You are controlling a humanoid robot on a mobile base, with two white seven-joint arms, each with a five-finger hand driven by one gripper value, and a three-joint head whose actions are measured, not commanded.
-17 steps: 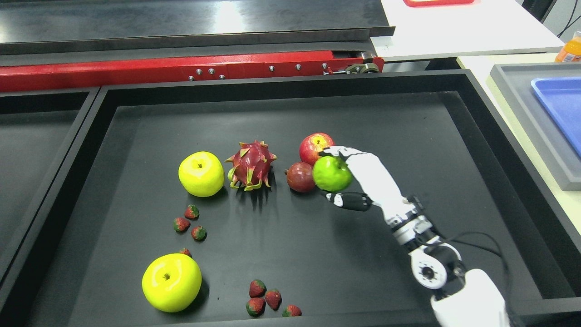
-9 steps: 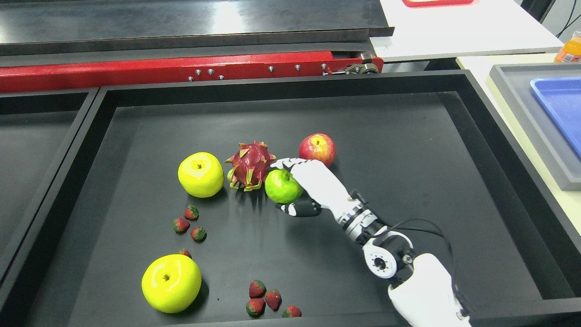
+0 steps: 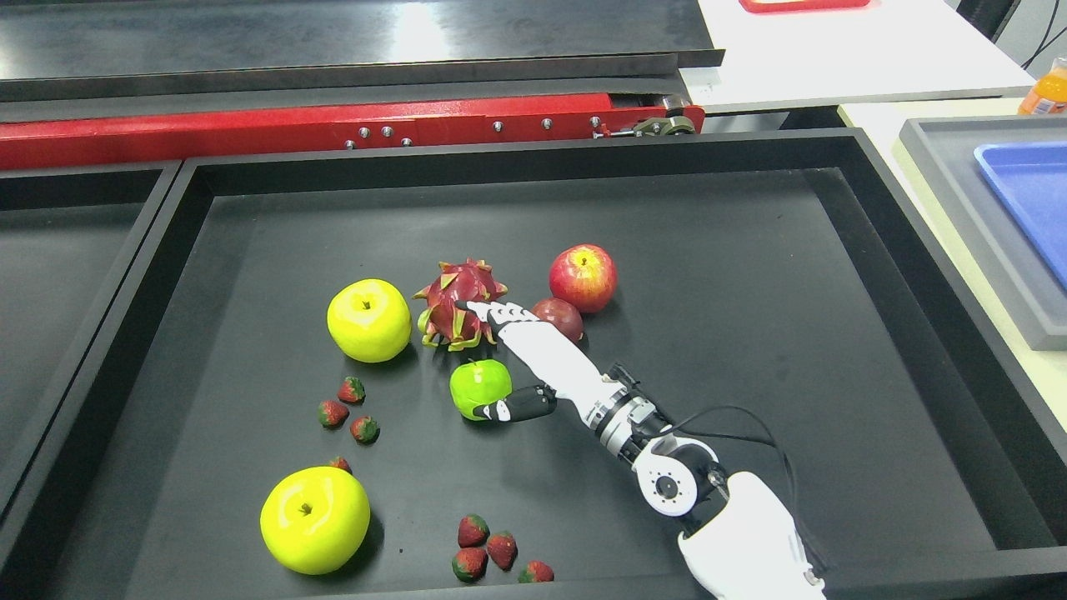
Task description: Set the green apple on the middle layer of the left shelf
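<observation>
The green apple (image 3: 478, 387) sits on the floor of the big black tray (image 3: 533, 158), just below the dragon fruit (image 3: 458, 300). My right hand (image 3: 488, 360) reaches in from the lower right. Its white fingers (image 3: 500, 317) stretch out straight, above the apple, with their tips at the dragon fruit. The dark thumb (image 3: 515, 407) lies against the apple's lower right side. The hand is open and does not enclose the apple. My left arm is out of sight.
Two yellow apples (image 3: 369, 319) (image 3: 314, 518) lie left of the hand. A red apple (image 3: 583, 277) and a dark passion fruit (image 3: 562, 317) lie right of the fingers. Several strawberries (image 3: 350, 410) (image 3: 488, 554) are scattered in front. Another black tray (image 3: 58, 275) borders the left; a blue tray (image 3: 1029, 192) lies far right.
My right hand carried the green apple leftward and down from beside the red apple. Its fingers have straightened and the apple now rests on the tray below the dragon fruit.
</observation>
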